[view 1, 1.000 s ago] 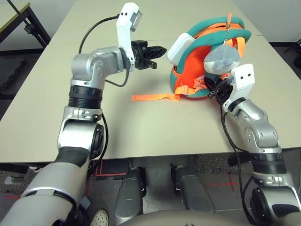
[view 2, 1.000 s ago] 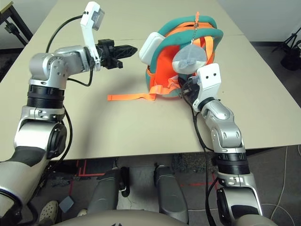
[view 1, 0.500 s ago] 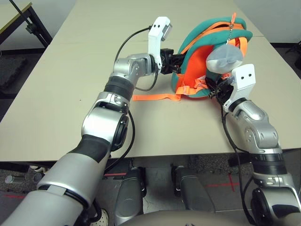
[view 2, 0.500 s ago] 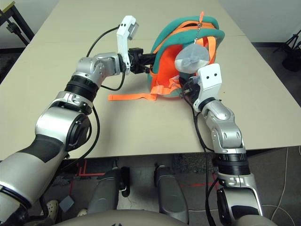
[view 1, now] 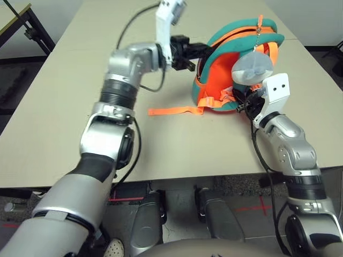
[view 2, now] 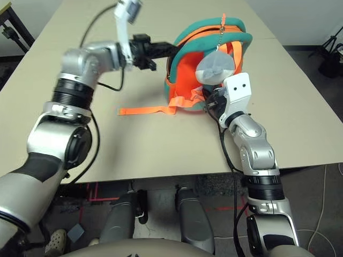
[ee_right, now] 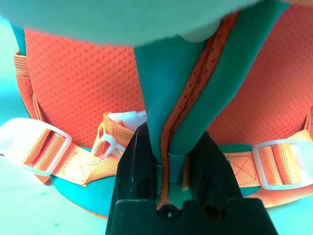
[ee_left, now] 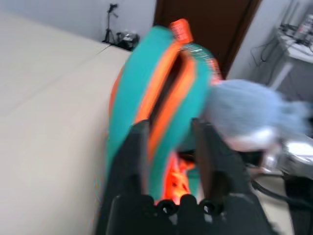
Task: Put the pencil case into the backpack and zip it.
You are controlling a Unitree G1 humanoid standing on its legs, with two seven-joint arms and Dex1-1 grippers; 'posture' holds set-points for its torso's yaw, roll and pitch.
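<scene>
The left end effector [ee_left: 169, 122], empty and spread, hovered beside the backpack [view 1: 222, 72]; the right [ee_right: 173, 133] gripped its teal straps [ee_right: 168, 78]. The pencil case was probably inside; the zip [ee_left: 168, 81] gaped, so closing remained. Beyond the pale surface [view 1: 171, 142] stood a brown door [ee_left: 210, 22].

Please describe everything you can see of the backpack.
The backpack stands upright on the table: orange mesh-like back, soft-looking teal padding, main opening parted between orange edges. A grey-white plush hangs by a chain. One orange webbing strap lies towards the robot's left. The right gripper pinches its teal padded straps.
</scene>
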